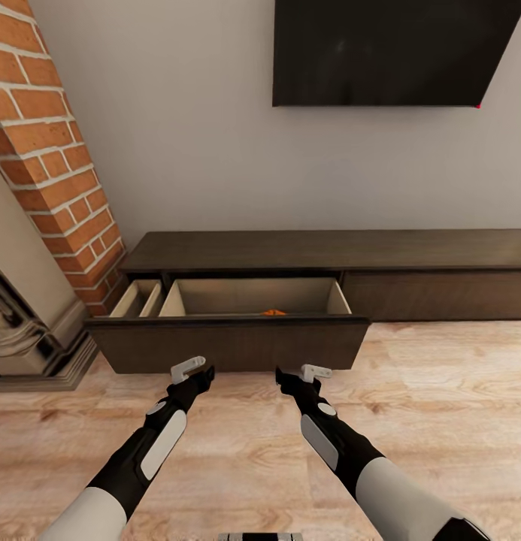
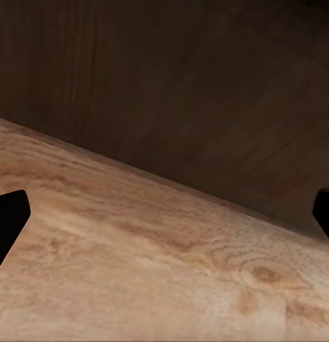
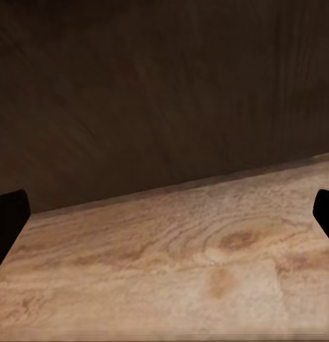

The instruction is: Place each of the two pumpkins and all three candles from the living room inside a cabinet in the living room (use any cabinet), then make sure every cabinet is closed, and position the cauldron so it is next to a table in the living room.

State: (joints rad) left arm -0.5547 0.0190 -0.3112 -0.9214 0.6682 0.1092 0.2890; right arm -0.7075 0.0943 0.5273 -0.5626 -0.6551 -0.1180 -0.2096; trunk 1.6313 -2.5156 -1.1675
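The long, low dark-brown wooden cabinet (image 1: 328,252) stands against the pale grey wall, with its wide left drawer (image 1: 230,342) pulled out over the light wood-plank floor (image 1: 440,406). The drawer's pale wood interior is exposed, and a small sliver of an orange ribbed pumpkin (image 1: 274,312) shows just above the dark front panel, near the middle of the drawer and towards its front. A narrower pale compartment (image 1: 137,299) sits open at the drawer's left end.

Both arms reach forward just short of the drawer front. The left gripper (image 1: 191,370) hangs close to the dark panel, left of its middle; the right gripper (image 1: 311,372) hangs close to the panel, right of its middle. The pumpkin lies beyond and above both, inside the drawer, a little nearer the right gripper. In the wrist views the black fingertips (image 2: 6,221) of the left and the black fingertips (image 3: 8,221) of the right sit at opposite edges, spread wide with nothing between them, facing the dark panel and floor.

A red-brick fireplace column (image 1: 53,150) rises at the left, and a black wall-mounted screen (image 1: 395,49) hangs above the cabinet.
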